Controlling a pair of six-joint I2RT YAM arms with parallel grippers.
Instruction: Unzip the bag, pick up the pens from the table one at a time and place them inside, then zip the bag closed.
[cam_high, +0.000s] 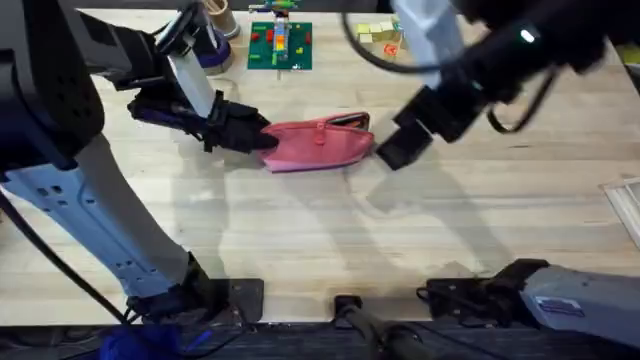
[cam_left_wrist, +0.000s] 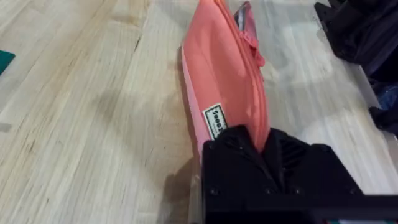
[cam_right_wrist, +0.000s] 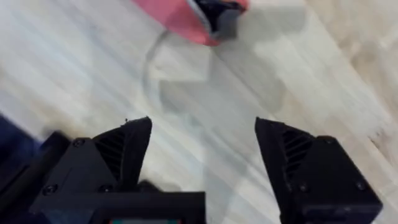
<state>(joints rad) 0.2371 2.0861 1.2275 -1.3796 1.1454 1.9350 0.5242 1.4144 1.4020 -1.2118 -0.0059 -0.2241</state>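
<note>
We are seeing the left hand (cam_high: 258, 137) clamping the left end of the pink bag (cam_high: 320, 146), which is lying mid-table (cam_high: 330, 240), while the right hand (cam_high: 392, 152) is hovering wide open just beside its right end.

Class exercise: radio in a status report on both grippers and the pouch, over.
Left gripper shut on bag end. Right gripper open, empty, above table beside bag. Bag partly open at far end. Nothing blocking.
</note>
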